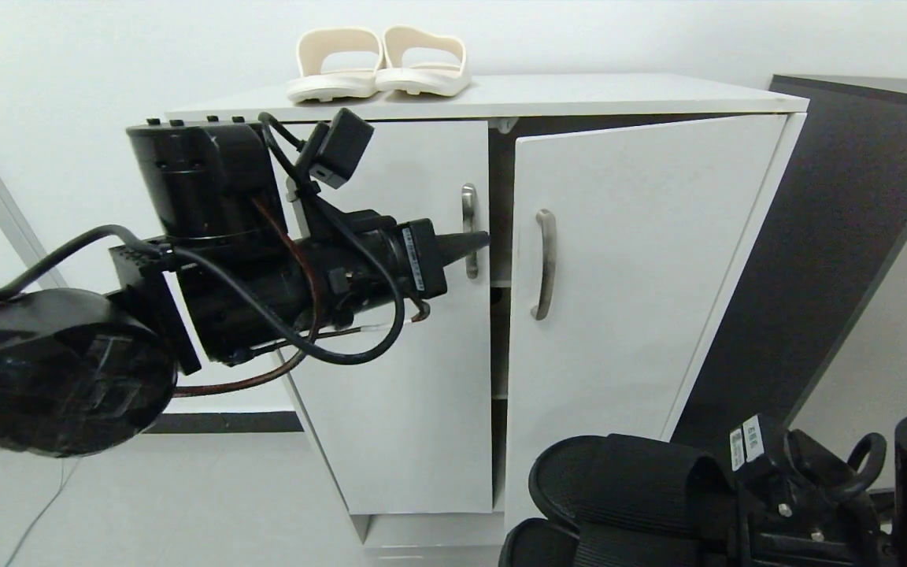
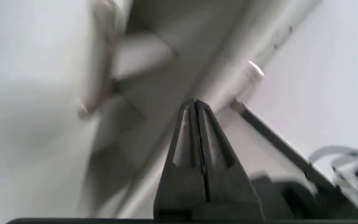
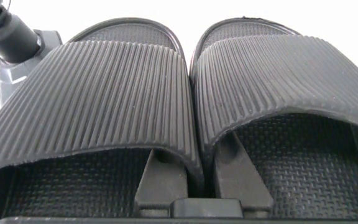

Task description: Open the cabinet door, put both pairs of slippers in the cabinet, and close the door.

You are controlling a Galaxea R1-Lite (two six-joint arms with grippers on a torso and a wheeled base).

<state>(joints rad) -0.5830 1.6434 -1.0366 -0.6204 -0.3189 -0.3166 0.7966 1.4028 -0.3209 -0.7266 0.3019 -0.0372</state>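
Left pincer is pressed together, tips at the right door's edge. Whether it is hooked behind cannot be told, so slip-off is risked on a pull. Black slippers are pinched by right pincer at their adjoining inner walls, and one could be dropped. Cream slippers are seen above left pincer, on the cabinet top. Right door, just past its tip, is ajar.

Finish notes: matt surfaces, metal handles.
cabinet doors and top: smooth white matt panel. door handles: brushed satin metal. black slippers: matt, rubbery, fine-ribbed straps, cross-hatched footbeds. cream slippers: smooth matt, foam-like plastic.
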